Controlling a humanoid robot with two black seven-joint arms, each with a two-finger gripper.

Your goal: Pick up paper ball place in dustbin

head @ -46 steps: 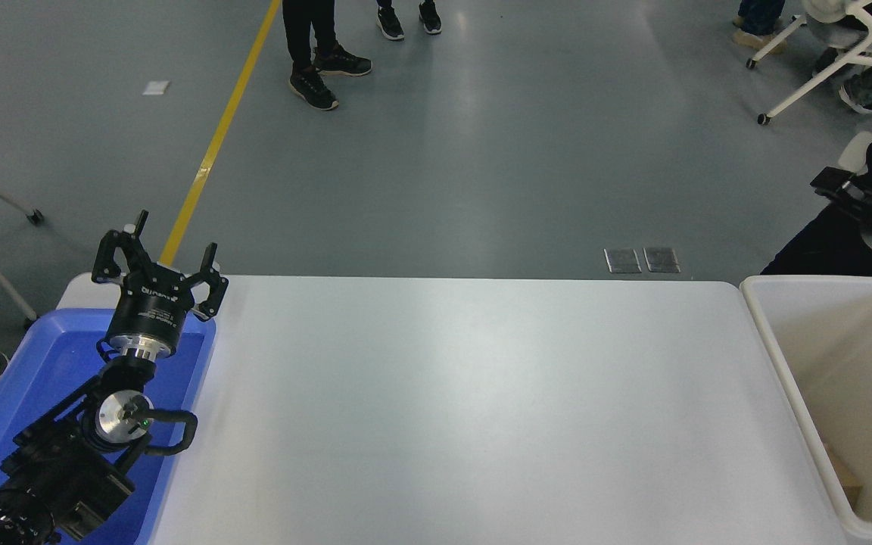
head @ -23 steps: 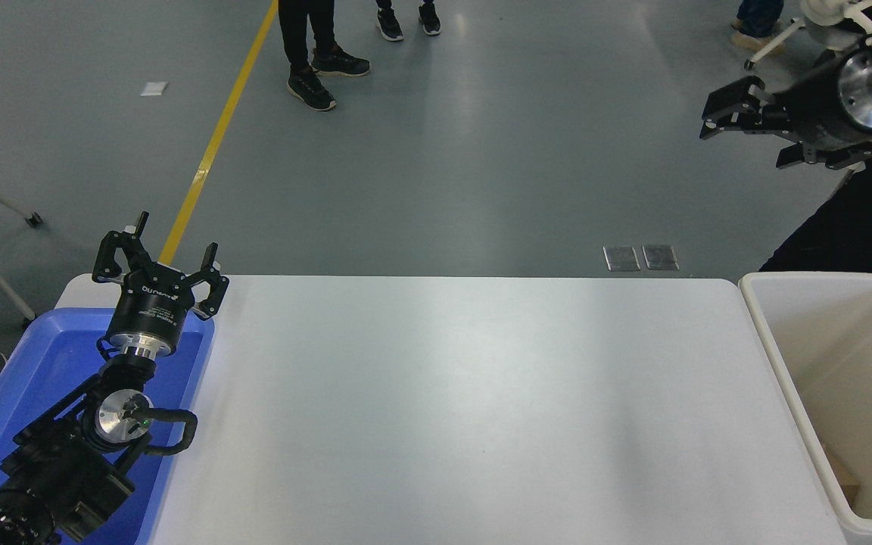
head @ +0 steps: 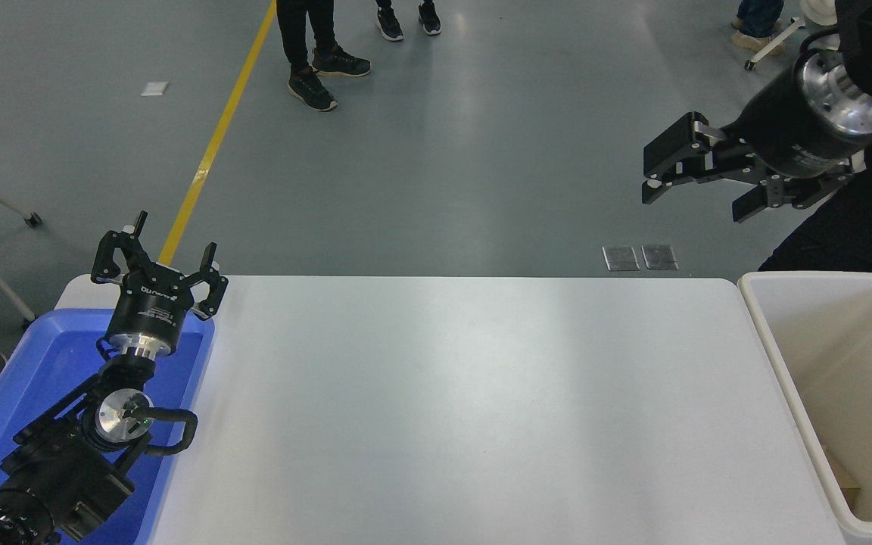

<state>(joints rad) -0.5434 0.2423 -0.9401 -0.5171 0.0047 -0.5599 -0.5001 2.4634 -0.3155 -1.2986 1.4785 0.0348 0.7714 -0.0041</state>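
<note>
Swinging up from the large off-white plastic dustbin [head: 822,363] within the last second, the black right pincer [head: 697,188] hangs spread and empty, suggesting the drop is done.

The desk [head: 466,409] has a smooth white top with a soft satin sheen. The dustbin [head: 773,356] looks like off-white plastic, thick-rimmed, with matt cream inner walls. The tray [head: 20,378] is glossy blue plastic. Both the left hand [head: 160,265] and the right hand [head: 697,178] are matt black, each behind a brushed silver metal collar. The floor [head: 443,151] is smooth grey, faintly reflective.
</note>
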